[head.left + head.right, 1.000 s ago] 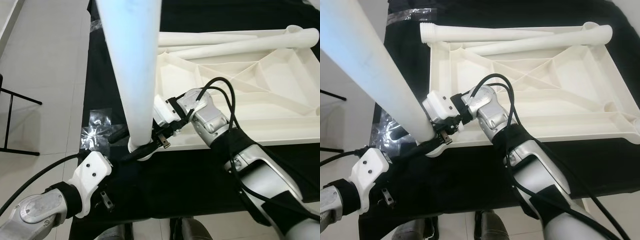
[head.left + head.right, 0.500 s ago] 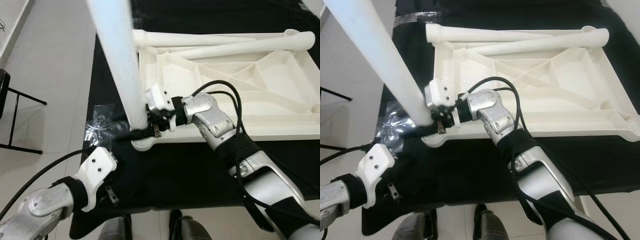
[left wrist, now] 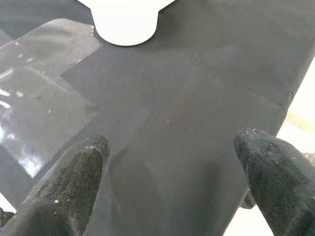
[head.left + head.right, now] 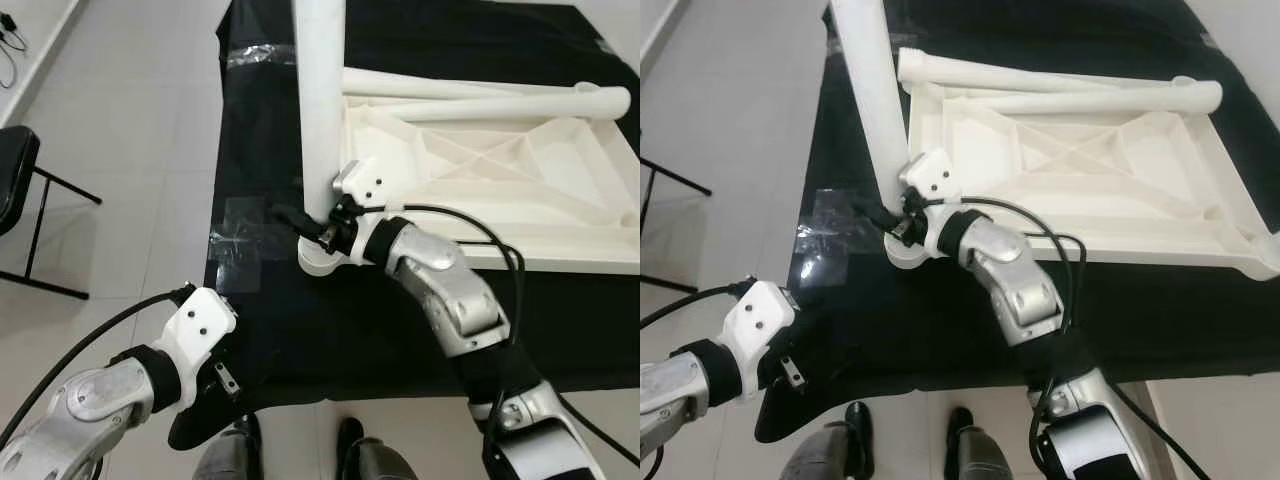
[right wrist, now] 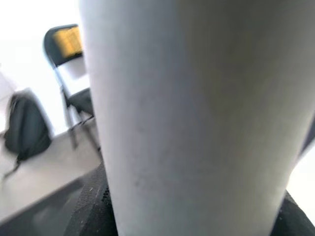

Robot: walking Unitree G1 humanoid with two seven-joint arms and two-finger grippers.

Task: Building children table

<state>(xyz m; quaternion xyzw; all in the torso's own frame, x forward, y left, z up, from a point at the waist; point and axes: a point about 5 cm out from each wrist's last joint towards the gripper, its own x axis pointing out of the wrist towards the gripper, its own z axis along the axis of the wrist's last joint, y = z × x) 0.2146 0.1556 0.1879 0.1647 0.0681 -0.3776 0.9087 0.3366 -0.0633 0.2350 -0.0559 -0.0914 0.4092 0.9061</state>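
Note:
A white plastic table top lies upside down on a black cloth. One white table leg stands upright in the near left corner socket. My right gripper is shut on this leg just above the socket, and the leg's surface sits between the fingers in the right wrist view. Two loose legs lie along the far edge of the table top. My left gripper hangs open low over the black cloth at the near left, apart from the socket.
A patch of clear tape shines on the black cloth left of the socket. A black folding chair stands on the tiled floor at the left. A person's feet are at the cloth's near edge. A dark backpack rests beyond.
The camera has shifted. The leg has swung from leaning toward me to nearly upright in the corner socket, with my right gripper still on it. My left gripper stays low and open.

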